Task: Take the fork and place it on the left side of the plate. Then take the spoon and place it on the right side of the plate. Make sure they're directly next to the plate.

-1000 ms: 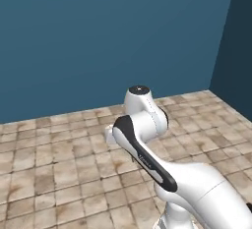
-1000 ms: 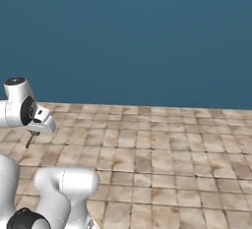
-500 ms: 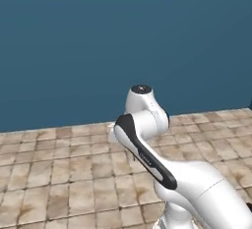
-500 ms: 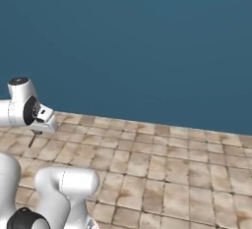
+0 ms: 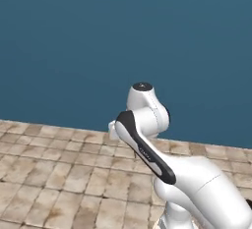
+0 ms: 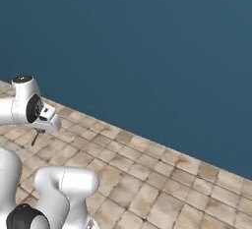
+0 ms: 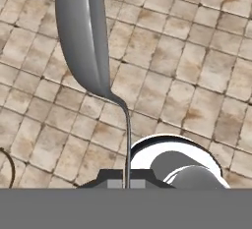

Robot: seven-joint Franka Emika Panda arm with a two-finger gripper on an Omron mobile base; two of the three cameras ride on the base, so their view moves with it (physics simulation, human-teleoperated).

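My gripper (image 6: 37,133) is clenched on the spoon (image 7: 83,41), which I can see rising straight out from between the finger tips in the hand view. The thin handle comes up from the jaws, bends slightly, and widens into the oval bowl at the far end, well beyond the gripper. The spoon is plain grey metal with a smooth, dull sheen; I see the bowl at a steep angle, so it looks long and narrow. In the right base view I can make out a thin dark sliver hanging just below the hand, which is the same spoon, too small there to tell any detail.

Below the gripper and the spoon lies a floor (image 7: 197,75) of tan and brown stone tiles with dark joints; the spoon is held clear above it. Beyond the gripper, in both base views, a flat dark blue wall (image 6: 147,41) stands at the far edge of the tiles. In the left base view I see the arm (image 5: 147,139) folded with its dark elbow band toward me, the hand itself hidden behind it.
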